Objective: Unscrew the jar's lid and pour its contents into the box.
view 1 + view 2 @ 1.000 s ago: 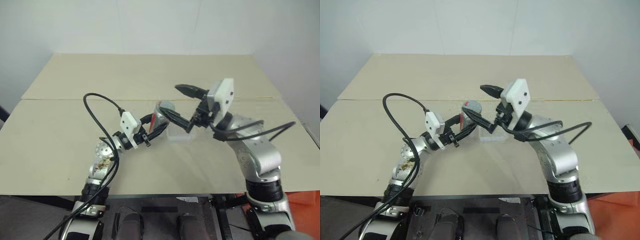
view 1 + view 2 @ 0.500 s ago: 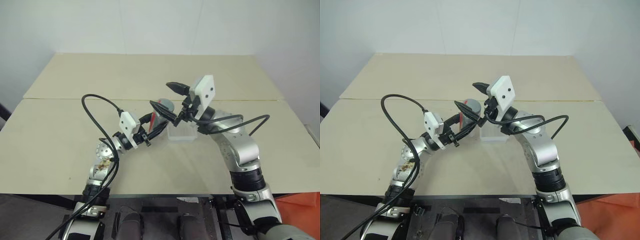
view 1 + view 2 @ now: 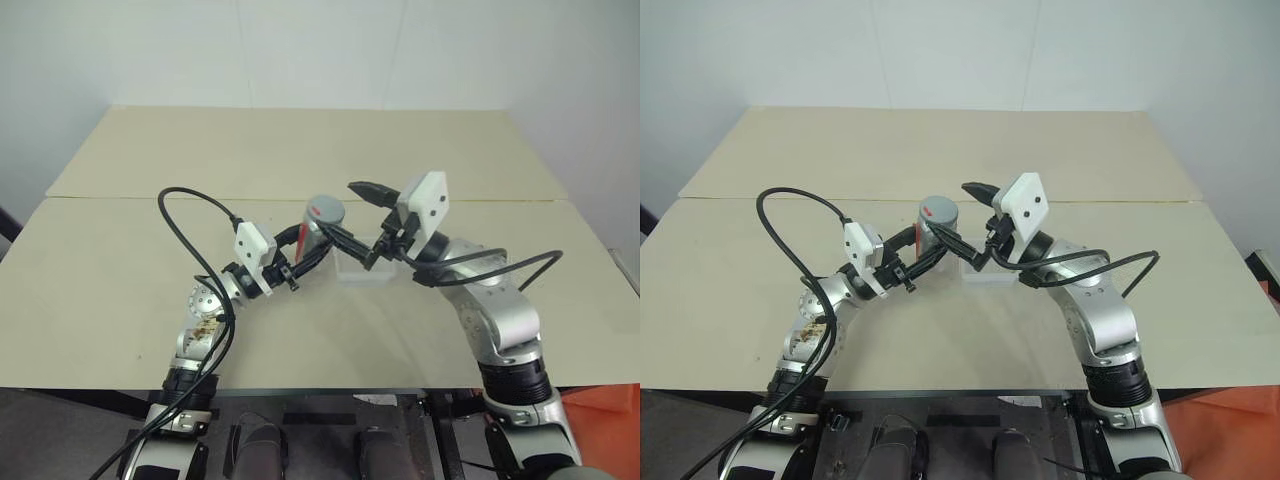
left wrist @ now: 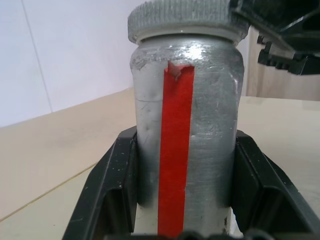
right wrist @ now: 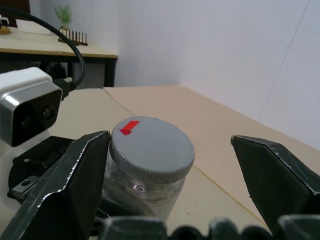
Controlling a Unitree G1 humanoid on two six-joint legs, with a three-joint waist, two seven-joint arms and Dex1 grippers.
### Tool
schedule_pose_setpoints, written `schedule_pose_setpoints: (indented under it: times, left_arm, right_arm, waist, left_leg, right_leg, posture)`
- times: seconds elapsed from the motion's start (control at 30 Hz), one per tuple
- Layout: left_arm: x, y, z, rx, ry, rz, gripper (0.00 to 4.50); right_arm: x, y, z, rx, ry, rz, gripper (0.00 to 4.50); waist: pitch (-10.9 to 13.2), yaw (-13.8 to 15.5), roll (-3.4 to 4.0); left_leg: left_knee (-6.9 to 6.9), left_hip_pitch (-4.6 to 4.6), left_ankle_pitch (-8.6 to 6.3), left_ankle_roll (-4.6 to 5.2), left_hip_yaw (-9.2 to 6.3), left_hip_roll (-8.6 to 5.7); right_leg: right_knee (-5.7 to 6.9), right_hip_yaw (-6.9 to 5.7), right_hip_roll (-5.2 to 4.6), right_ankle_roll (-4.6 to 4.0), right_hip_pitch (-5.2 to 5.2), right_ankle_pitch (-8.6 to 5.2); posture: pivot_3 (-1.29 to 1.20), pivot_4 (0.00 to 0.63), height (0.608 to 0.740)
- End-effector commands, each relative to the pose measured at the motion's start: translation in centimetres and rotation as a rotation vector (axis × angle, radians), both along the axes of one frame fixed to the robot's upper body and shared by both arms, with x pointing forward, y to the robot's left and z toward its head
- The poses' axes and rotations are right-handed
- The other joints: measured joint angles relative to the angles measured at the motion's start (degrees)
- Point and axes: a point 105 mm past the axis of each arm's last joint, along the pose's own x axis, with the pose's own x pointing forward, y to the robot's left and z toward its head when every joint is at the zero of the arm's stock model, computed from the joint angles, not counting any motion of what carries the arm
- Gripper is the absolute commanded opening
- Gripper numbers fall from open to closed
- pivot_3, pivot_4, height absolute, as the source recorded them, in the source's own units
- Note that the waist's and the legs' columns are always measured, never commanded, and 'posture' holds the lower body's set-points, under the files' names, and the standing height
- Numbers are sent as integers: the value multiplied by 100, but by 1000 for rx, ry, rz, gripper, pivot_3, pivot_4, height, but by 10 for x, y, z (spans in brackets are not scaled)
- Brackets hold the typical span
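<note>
My left gripper (image 3: 314, 243) is shut on the silver-grey jar (image 4: 187, 90), held upright above the table with its red stripe facing the wrist camera. The grey lid (image 5: 150, 145), with a small red mark on top, sits on the jar. My right gripper (image 3: 358, 214) is open, and the lid lies in the gap between its fingers (image 5: 65, 185), close to one of them and well apart from the other. The clear box (image 3: 362, 268) rests on the table just below and right of the jar, under the right gripper.
The beige table (image 3: 130, 250) has a seam running across its middle. A black cable (image 3: 190, 215) loops up from the left arm. A white wall stands behind the table's far edge.
The right gripper swung in toward the jar, then drew back right and sank a little, staying open around the lid. The left gripper kept its hold on the jar.
</note>
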Motion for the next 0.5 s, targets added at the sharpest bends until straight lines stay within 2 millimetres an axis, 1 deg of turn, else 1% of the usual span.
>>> schedule_pose_setpoints:
  times: [0.03, 0.13, 0.2, 0.27, 0.5]
  left_arm:
    - [-1, -1, 13, -18, -61, -11, 2093]
    - [-2, -1, 12, -16, -61, -13, 2093]
    - [-2, -1, 12, -16, -63, -14, 2093]
    - [-3, -1, 12, -19, -72, -16, 2093]
    - [-5, -2, 14, -36, -101, -28, 2093]
  right_arm:
    - [-10, -5, 13, 12, -56, 12, 4459]
    - [-20, -5, 16, 38, -37, 81, 4459]
    - [-25, -4, 17, 59, 6, 134, 4459]
    - [-26, -2, 18, 76, 34, 163, 4459]
    - [-7, 7, 17, 86, 77, 146, 4459]
  waist:
    - [0, 1, 0]
    - [0, 1, 0]
    - [0, -3, 0]
    - [0, -1, 0]
    - [0, -5, 0]
  left_leg:
    - [0, 0, 0, 0, 0, 0]
    - [0, 0, 0, 0, 0, 0]
    - [0, 0, 0, 0, 0, 0]
    - [0, 0, 0, 0, -1, 1]
    - [0, 3, 0, 0, -1, 0]
  right_leg:
    - [0, 0, 0, 0, 1, 0]
    - [-1, 0, 0, 0, 1, 0]
    - [-2, 0, 0, 0, 1, 0]
    - [-2, 0, 0, 0, 1, 0]
    - [-1, 0, 1, 0, 2, 0]
  posture:
    - [0, 150, 740]
    - [0, 150, 740]
    - [0, 150, 740]
    - [0, 150, 740]
    - [0, 150, 740]
